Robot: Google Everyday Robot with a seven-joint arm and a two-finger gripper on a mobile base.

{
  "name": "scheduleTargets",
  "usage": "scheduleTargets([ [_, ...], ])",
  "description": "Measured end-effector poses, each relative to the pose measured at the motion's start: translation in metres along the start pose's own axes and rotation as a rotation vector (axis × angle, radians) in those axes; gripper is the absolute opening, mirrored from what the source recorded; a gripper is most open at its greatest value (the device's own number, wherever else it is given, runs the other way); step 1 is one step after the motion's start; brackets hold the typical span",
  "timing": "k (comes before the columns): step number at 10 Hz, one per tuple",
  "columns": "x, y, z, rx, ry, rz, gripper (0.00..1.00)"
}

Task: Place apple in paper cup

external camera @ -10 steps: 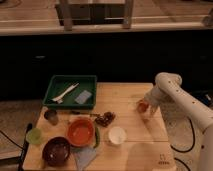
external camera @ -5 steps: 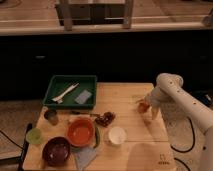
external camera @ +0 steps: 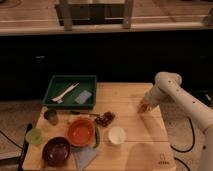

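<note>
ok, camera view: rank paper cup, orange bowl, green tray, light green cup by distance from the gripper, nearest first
Gripper is at the table's right side, at the apple.
1. Paper cup: front centre, down-left of the gripper.
2. Orange bowl: left of the paper cup.
3. Green tray: back left.
4. Light green cup: far left edge.
Bowl and tray are nearly equal.

Desk [external camera: 131, 155] carries everything. Tray [external camera: 71, 91] at back left w/ utensil [external camera: 65, 93] and pad [external camera: 83, 97] inside it. Small cup [external camera: 50, 116] in front of tray; another cup [external camera: 34, 136] at left edge. Two bowls front left: [external camera: 80, 131] and, nearer, [external camera: 55, 150]. Grape cluster [external camera: 104, 118] mid-desk, paper cup [external camera: 117, 135] just in front of it. Pincer [external camera: 144, 107] at right side w/ apple [external camera: 144, 106], well apart from paper cup.
</note>
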Motion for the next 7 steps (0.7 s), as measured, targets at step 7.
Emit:
scheduleTargets([
  [7,0.024,-0.002,-0.003,0.006,0.006,0.029,0.8],
])
